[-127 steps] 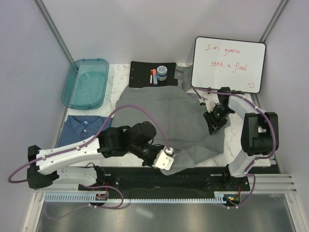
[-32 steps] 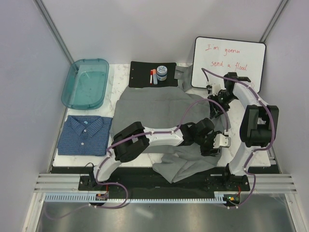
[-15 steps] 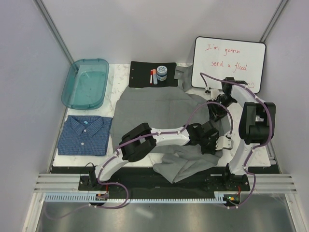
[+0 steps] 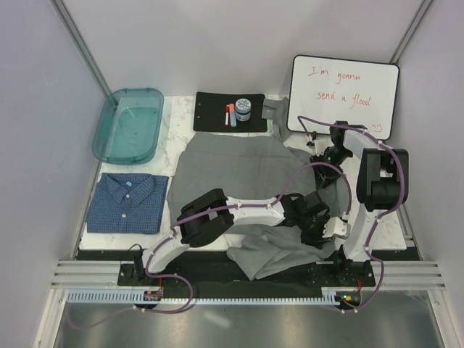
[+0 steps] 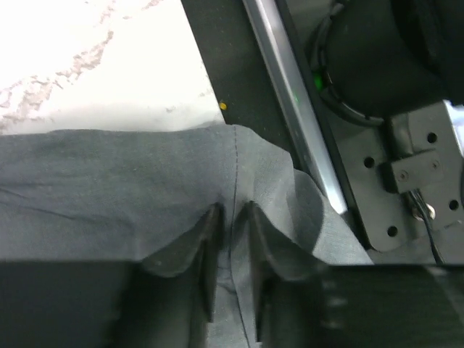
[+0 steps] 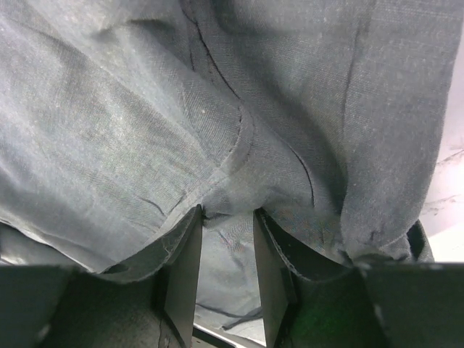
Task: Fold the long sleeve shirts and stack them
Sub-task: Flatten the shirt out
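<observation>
Grey shirt (image 4: 239,170) lies spread over the centre of the marble table (image 4: 171,119). Its lower part is bunched and hangs over the near edge at lower centre of the overhead frame. Blue shirt (image 4: 127,203) sits folded, collar uppermost, at centre left, apart from the grey cloth.

Left gripper (image 4: 326,230) is at lower right of the overhead frame, its arm reaching across the grey cloth. In the left wrist view its jaws are drawn almost together over a seamed fold at the cloth's edge close to the black rail.

Right gripper (image 4: 320,155) is at right of centre, below the whiteboard (image 4: 344,98), at the shirt's right edge. In the right wrist view a gathered ridge of cloth fills the moderate gap between the jaws, and cloth lies beneath both fingers (image 6: 183,268).

Teal tray (image 4: 129,125) occupies the upper left. Black board (image 4: 212,112) at upper centre carries a jar (image 4: 243,109).
</observation>
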You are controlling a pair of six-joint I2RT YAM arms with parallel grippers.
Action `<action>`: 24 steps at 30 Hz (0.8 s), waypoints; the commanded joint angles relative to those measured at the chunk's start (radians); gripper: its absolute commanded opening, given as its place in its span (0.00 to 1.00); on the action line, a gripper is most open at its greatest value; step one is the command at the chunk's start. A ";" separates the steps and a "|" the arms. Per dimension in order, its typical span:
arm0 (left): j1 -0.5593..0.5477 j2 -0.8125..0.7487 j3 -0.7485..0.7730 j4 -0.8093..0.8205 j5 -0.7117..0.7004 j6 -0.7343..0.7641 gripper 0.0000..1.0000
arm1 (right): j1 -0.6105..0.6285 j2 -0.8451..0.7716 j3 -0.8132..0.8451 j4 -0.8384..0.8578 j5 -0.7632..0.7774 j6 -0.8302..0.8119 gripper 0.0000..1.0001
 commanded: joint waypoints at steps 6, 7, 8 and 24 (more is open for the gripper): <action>0.115 -0.389 -0.330 0.051 0.069 -0.120 0.47 | -0.001 -0.110 0.068 -0.020 -0.102 -0.069 0.45; 0.162 -0.428 -0.361 0.053 0.080 -0.125 0.52 | -0.001 -0.119 0.075 -0.030 -0.110 -0.071 0.46; 0.185 -0.465 -0.391 0.051 0.083 -0.129 0.57 | -0.001 -0.124 0.087 -0.036 -0.117 -0.072 0.46; 0.781 -0.700 -0.751 -0.279 -0.223 0.107 0.54 | 0.001 -0.211 -0.109 0.057 0.086 -0.089 0.39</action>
